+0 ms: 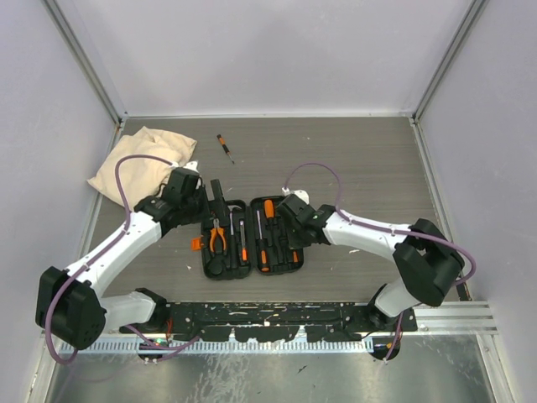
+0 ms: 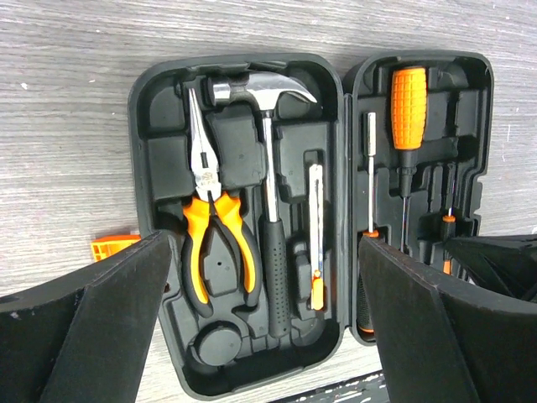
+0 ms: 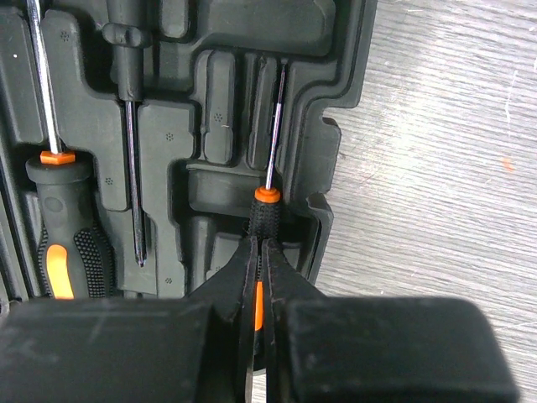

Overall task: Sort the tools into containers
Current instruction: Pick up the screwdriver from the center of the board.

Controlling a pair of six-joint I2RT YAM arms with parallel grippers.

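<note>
An open black tool case [image 1: 226, 274] lies at the table's middle. Its left half [image 2: 144, 126] holds orange-handled pliers [image 2: 210, 231], a claw hammer [image 2: 268, 159] and a slim utility knife. The right half holds a big orange-handled screwdriver [image 2: 409, 105] and more drivers. My left gripper [image 2: 264, 294] hangs open above the left half, touching nothing. My right gripper [image 3: 258, 252] is shut on the black-and-orange handle of a small screwdriver [image 3: 266, 210], which lies in a slot at the case's right edge [image 3: 336, 159]. Another small screwdriver [image 1: 225, 148] lies loose on the far table.
A cream cloth bag [image 1: 143, 164] lies at the back left. A small orange piece [image 1: 196, 243] sits on the table just left of the case. A black-handled screwdriver [image 3: 63, 243] and a thin bit [image 3: 134, 168] rest in slots left of my right gripper.
</note>
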